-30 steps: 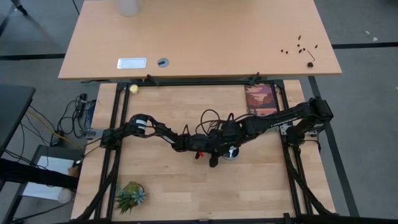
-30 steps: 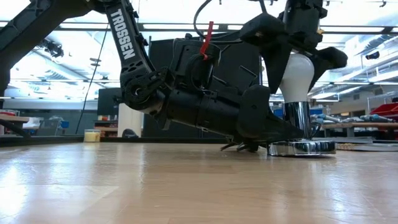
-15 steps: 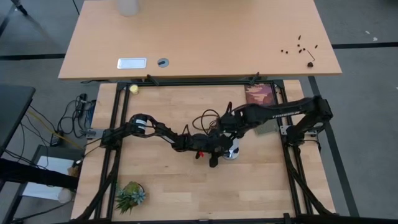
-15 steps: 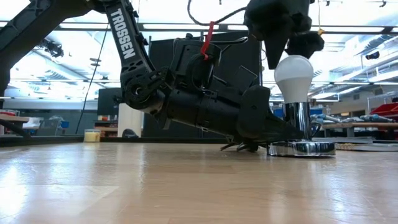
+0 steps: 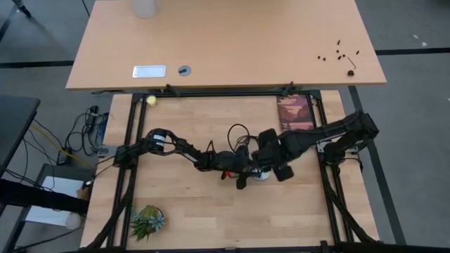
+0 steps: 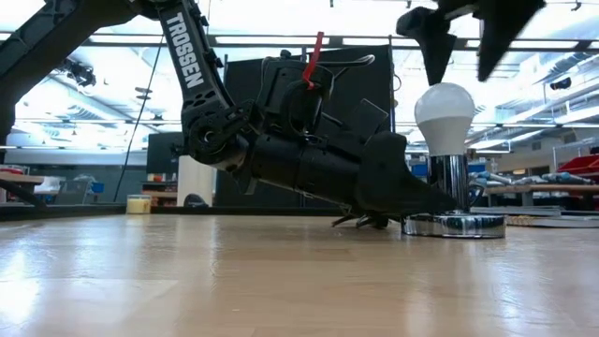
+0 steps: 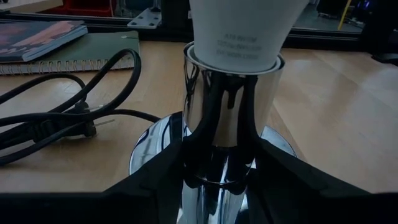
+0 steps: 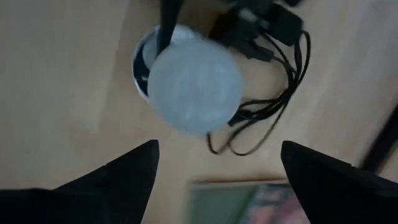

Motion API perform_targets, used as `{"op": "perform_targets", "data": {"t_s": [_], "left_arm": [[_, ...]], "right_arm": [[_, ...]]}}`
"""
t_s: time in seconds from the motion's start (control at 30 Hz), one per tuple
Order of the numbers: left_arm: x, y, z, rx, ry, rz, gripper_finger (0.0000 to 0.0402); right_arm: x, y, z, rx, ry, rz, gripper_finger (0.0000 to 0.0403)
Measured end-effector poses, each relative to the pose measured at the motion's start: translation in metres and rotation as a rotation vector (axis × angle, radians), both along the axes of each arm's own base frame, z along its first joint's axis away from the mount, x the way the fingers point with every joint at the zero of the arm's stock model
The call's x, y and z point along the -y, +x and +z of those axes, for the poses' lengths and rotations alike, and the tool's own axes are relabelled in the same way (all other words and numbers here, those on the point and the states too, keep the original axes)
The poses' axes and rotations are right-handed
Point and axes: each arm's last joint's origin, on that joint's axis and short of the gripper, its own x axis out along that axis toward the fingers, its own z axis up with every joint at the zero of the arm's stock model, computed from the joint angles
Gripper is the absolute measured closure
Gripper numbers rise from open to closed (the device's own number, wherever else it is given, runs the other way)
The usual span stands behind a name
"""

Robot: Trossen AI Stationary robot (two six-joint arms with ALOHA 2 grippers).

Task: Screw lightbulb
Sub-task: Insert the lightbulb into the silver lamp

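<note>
The white lightbulb stands upright in a chrome socket whose round base rests on the table. It also shows in the right wrist view and the left wrist view. My left gripper lies low over the table, shut on the socket's stem. My right gripper is open above the bulb and clear of it, with its fingers pointing down. My left gripper pinches the socket's chrome stem between its two fingers, low on the stem just above the round base. The fingers come in level from the table's left side. The socket stands upright with its base on the table.
The socket's black cord lies looped on the table behind the socket. A book lies at the far right of the table, a small plant at the near left, and a yellow cylinder at the far left.
My right gripper, whose fingers stood on either side of the bulb a second ago, has come off it, risen straight up above it and turned about its own axis. The bulb stays upright in the socket.
</note>
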Motion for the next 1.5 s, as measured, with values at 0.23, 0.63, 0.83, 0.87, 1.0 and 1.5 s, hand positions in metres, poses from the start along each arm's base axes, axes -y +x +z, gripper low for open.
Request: {"op": "perform_targets", "data": {"t_s": [0.23, 0.63, 0.83, 0.87, 1.0, 1.5], "left_arm": [[0.000, 0.000, 0.000, -0.001, 0.014, -0.004, 0.0208], [0.000, 0.000, 0.000, 0.001, 0.015, -0.004, 0.0208], [0.000, 0.000, 0.000, 0.001, 0.015, -0.004, 0.0208], [0.000, 0.000, 0.000, 0.001, 0.015, -0.004, 0.0208], [0.000, 0.000, 0.000, 0.001, 0.015, -0.004, 0.0208], [0.000, 0.000, 0.000, 0.003, 0.005, -0.001, 0.0208]], "right_arm": [[-0.005, -0.001, -0.026, -0.065, -0.033, 0.241, 0.0057], [-0.006, 0.013, -0.059, 0.084, 0.033, 0.286, 0.0057], [0.001, 0.014, -0.067, 0.090, 0.093, 0.225, 0.0057], [0.003, 0.014, -0.068, 0.091, 0.114, 0.199, 0.0058], [0.013, 0.016, -0.068, 0.098, 0.173, 0.093, 0.0079], [0.020, 0.017, -0.068, 0.157, 0.245, -0.462, 0.0117]]}}
